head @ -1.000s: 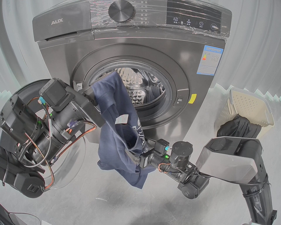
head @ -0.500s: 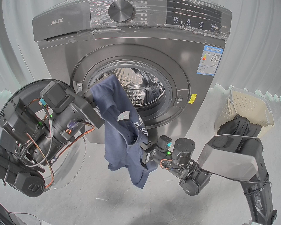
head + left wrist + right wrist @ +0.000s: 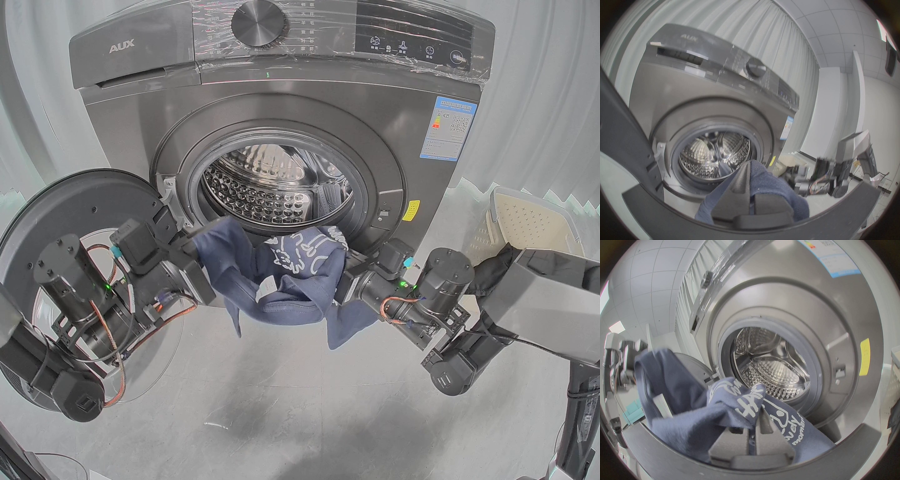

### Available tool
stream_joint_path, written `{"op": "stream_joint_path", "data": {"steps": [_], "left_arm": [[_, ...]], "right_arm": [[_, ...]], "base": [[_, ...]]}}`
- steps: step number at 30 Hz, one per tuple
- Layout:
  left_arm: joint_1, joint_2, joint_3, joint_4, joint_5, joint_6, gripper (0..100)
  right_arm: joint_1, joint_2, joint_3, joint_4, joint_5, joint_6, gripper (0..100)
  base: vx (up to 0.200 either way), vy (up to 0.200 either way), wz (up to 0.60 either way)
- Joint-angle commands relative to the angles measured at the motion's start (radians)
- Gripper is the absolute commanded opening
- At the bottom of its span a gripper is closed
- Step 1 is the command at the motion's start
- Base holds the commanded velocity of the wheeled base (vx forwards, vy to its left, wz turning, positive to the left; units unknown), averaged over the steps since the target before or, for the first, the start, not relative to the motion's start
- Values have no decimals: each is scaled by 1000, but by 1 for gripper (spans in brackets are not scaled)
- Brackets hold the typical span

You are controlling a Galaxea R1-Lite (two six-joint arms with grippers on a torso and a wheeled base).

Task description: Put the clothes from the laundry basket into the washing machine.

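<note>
You have a pale grey floor in front of you. The washing machine stands on it toward the far edge. The laundry basket sits just beside the machine, toward the right edge.

Navy shirt slung before washer

Curtain, floor, perhaps a teal seat.

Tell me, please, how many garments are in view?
2: a navy shirt held by the left gripper and right gripper; a black garment in the laundry basket; others may be hidden.
</note>
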Motion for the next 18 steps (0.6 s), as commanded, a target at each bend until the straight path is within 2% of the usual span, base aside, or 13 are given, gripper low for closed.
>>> {"op": "stream_joint_path", "data": {"steps": [1, 10, 15, 16, 18], "left_arm": [[5, 83, 41, -5, 0, 4, 0], [2, 207, 67, -31, 0, 14, 0], [4, 214, 64, -31, -1, 17, 0], [4, 212, 67, -31, -1, 16, 100], [-1, 210, 81, -31, -4, 16, 100]], "right_arm": [[7, -92, 22, -2, -8, 4, 0], [16, -144, 49, 0, -15, 8, 0], [16, -144, 62, -2, -15, 9, 0], [16, -144, 62, -2, -15, 9, 0], [5, -144, 49, 0, -14, 8, 0]], "base": [[0, 0, 0], [0, 0, 0], [0, 0, 0], [0, 0, 0], [0, 0, 0]]}}
